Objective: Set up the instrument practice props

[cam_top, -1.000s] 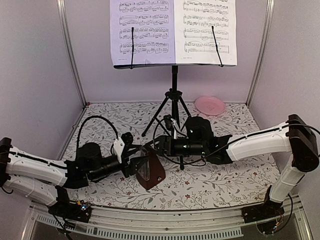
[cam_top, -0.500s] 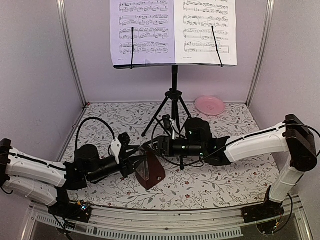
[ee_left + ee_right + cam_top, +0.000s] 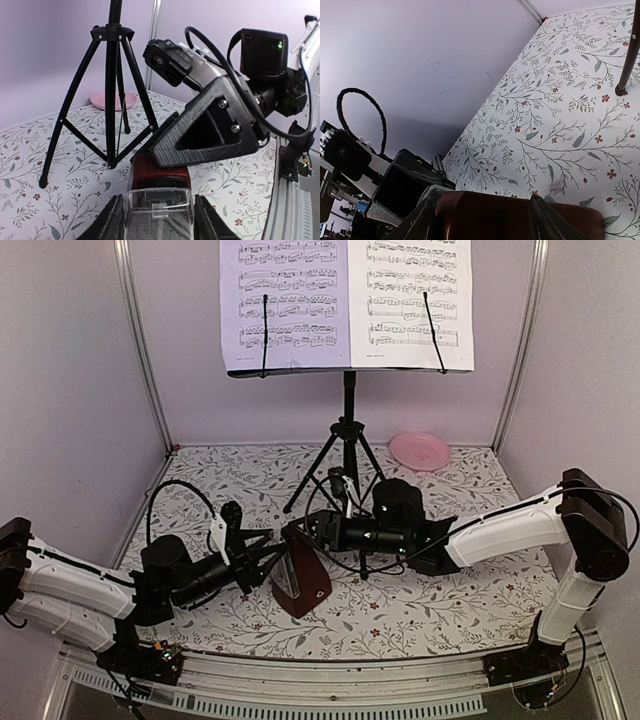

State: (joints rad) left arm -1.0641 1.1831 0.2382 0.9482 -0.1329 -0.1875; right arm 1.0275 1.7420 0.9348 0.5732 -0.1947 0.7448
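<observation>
Left gripper (image 3: 158, 201) clamps the metronome (image 3: 300, 578) at its clear front. Right gripper (image 3: 484, 200) straddles the top, can't tell if gripping. Looks rigid, light, tippy, with a slick cover. I'd hold the red-brown sides low.

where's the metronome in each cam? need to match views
Top external: metronome sits low centre, between the two arms' tips.
Left wrist: bottom centre, clear front nearest the lens.
Right wrist: bottom edge, red-brown body only.
Shared landmark: music stand tripod, only one foot in right wrist.

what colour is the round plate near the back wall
The round plate is pink, clearest in the top external view.
</observation>
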